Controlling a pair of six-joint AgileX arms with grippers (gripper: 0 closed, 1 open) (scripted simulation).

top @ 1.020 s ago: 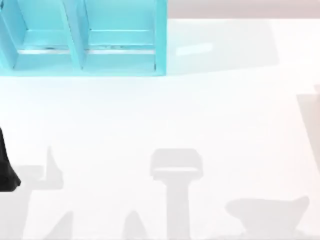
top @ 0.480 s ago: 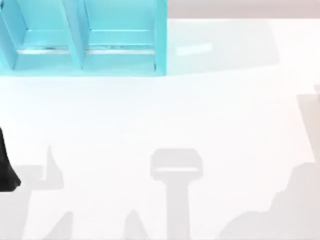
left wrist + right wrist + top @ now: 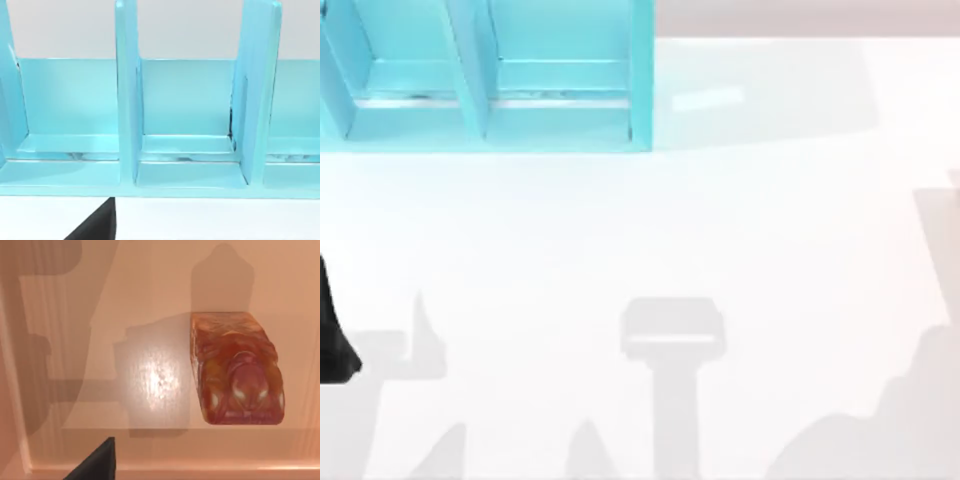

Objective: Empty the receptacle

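Right gripper [image 3: 95,462] first: we see just a dark tip of it at the edge of the right wrist view, hanging over a pale wooden receptacle [image 3: 150,290]. Open or closed, we cannot tell from this. Nothing is touching the tip.

Past the tip, lying flat on the receptacle floor, sits a glossy red-brown block [image 3: 235,367]. It is rounded at one end and squarer at the other, with a couple of bright highlights on the rounded end. The block is clear of the gripper tip, with a stretch of bare floor between them, so near but not in contact. A raised rim runs close by the tip, and the block lies further into the receptacle than that rim. Arm shadows fall across the floor beside the block.

Left gripper [image 3: 95,225]: same story, one dark tip in the left wrist view, state cannot be told. It faces a teal rack [image 3: 190,172] standing on the white table [image 3: 200,220], whose upright dividers split it into compartments.

From above, the left arm [image 3: 335,330] shows as a black shape at the table's left edge, well apart from the rack [image 3: 560,120] at the far left. Grey shadows lie across the near side of the table [image 3: 770,230], heaviest at the right
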